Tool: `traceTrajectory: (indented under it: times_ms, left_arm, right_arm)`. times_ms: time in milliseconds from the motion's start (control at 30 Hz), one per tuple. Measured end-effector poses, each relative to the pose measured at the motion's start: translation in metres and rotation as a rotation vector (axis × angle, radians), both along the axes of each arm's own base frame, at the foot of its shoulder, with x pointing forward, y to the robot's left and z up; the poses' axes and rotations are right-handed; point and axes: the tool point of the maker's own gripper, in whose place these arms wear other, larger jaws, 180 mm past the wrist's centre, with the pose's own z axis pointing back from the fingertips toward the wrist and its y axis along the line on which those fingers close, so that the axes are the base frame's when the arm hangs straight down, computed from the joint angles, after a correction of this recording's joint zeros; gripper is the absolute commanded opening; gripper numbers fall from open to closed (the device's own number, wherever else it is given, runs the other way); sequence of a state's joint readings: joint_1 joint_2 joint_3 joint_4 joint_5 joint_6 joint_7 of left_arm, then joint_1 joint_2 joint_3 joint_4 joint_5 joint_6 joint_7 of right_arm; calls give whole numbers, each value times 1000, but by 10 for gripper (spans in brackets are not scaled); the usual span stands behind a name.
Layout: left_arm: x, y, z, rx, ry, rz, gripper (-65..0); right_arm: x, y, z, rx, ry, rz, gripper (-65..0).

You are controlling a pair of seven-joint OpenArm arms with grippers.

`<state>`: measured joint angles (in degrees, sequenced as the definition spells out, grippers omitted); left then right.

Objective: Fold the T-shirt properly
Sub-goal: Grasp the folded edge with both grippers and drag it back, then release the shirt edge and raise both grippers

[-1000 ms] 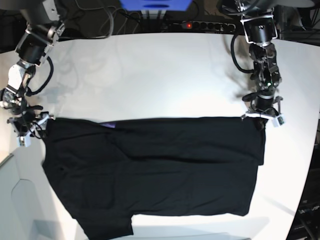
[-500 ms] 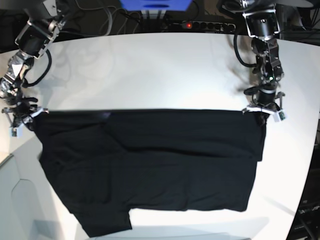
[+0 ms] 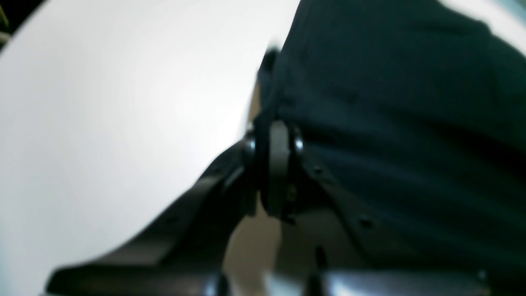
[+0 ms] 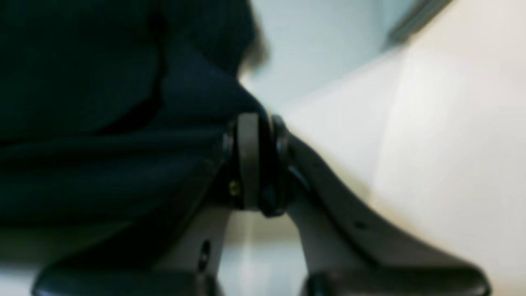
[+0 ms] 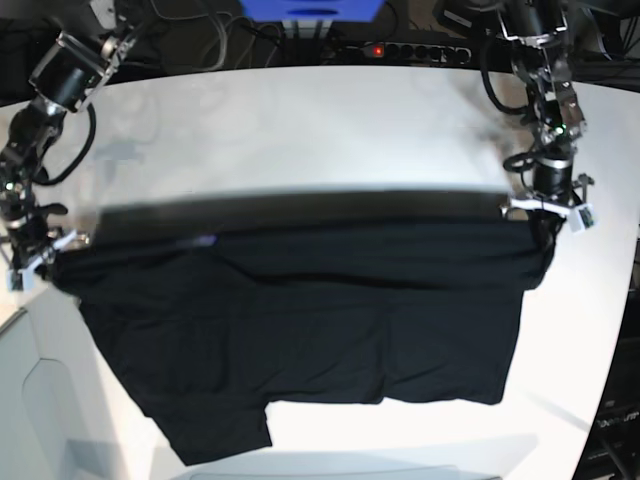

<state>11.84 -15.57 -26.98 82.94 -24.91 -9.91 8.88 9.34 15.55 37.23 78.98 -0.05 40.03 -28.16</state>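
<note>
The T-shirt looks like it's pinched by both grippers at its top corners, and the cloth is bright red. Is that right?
Not quite. The T-shirt is black, not red, as the base view shows. The rest holds: the left gripper and the right gripper each pinch a top corner of it above the white table.

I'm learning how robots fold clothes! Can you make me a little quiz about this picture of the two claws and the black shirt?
1. True or false: the black T-shirt lies in a crumpled heap in the middle of the white table.
2. Which claw grips the shirt corner on the base view's right side? A) left claw B) right claw C) neither
3. Fill in: both claws are ___ on the shirt's top edge.

Key: 1 false, it is spread wide between the claws; 2 A; 3 shut.
</note>
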Motion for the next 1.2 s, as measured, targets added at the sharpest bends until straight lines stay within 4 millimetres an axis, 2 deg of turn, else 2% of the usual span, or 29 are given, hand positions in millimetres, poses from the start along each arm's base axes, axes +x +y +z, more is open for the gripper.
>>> traceTrajectory:
  times_ms: [67, 133, 200, 367, 533, 733, 867, 1000, 1100, 1200]
  left_arm:
    - [5, 4, 21, 21, -55, 0, -648]
    - [7, 7, 31, 37, -82, 3, -648]
    - [4, 4, 20, 17, -30, 0, -648]
    - [-20, -3, -16, -34, 92, 16, -648]
    - [-46, -4, -35, -37, 162, 20, -648]
    - [-85, -5, -58, -34, 256, 21, -648]
    - [-103, -4, -67, -33, 302, 23, -648]
    - [-123, 4, -65, -19, 317, 47, -648]
    - [-148, 3, -66, -27, 347, 83, -648]
    - [-158, -2, -60, -19, 354, 78, -648]
  right_arm:
    - [11, 1, 28, -25, -82, 11, -650]
    - [13, 3, 39, -38, -114, 17, -650]
    - [6, 8, 28, -32, -85, 18, -650]
    - [-35, 9, -18, -32, 60, 18, -650]
    - [-49, 14, -29, -7, 70, 13, -650]
    - [-110, 8, -71, -8, 233, -7, -650]
    - [-134, 9, -77, -20, 265, 3, -650]
    - [-160, 19, -75, -3, 278, 19, -650]
    - [-173, 22, -76, -8, 296, 28, -650]
    - [-182, 30, -84, 17, 313, 15, -650]
